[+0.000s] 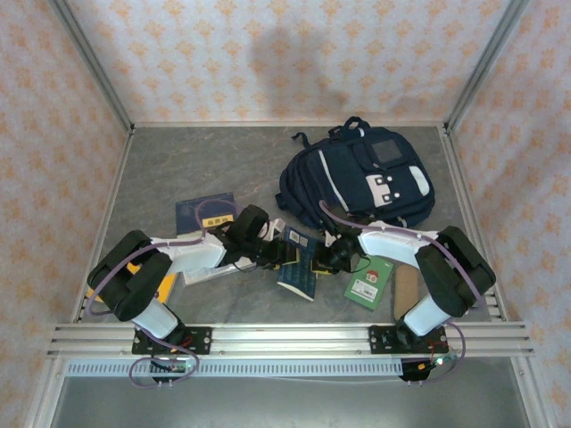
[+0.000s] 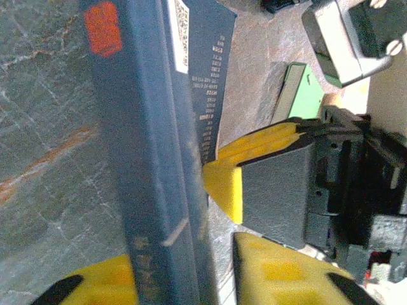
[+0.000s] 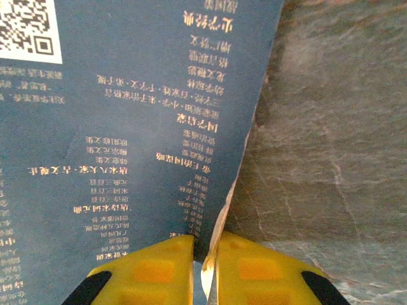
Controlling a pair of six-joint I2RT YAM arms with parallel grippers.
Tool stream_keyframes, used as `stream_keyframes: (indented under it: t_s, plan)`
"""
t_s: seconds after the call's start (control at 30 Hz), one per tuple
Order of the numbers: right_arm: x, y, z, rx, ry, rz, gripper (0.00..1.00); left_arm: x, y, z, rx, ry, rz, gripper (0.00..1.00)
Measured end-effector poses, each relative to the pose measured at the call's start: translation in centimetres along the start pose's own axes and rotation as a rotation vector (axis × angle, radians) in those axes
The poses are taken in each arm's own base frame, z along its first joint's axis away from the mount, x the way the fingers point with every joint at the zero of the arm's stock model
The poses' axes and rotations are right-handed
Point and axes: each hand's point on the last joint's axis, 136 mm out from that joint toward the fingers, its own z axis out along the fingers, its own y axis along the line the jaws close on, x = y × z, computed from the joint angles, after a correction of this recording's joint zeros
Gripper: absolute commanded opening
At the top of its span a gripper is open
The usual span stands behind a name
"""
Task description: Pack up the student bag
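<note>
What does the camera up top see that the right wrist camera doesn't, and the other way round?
Top camera: the student bag lying at the back of the table, a green book near the right arm, and a dark blue book on the left.
Right wrist camera: the gold lettering and a QR code on a cover, up close, and the right gripper pinching that cover's thin edge.
Both: the held blue book in the middle and the grey table.

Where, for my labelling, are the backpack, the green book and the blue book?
backpack point(image 1: 352, 165): top view, navy front panel.
green book point(image 1: 368, 282): top view, middle of cover.
blue book point(image 3: 127, 127): right wrist view, printed cover.
</note>
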Motion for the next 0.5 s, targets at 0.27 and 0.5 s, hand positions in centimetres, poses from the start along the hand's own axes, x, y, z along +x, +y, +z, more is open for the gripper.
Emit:
stream_keyframes:
  t_s: [0.27, 0.5]
  plan:
    - [0.2, -0.1, -2.2, 0.02, -0.063, -0.021, 0.72, 0.2, -0.4, -1.4, -0.044, -0.005, 0.063, 0.0]
    - [-0.8, 2.9, -10.0, -0.157, -0.29, -0.078, 0.85, -0.5, -5.6, -7.0, -0.006, -0.131, 0.204, 0.0]
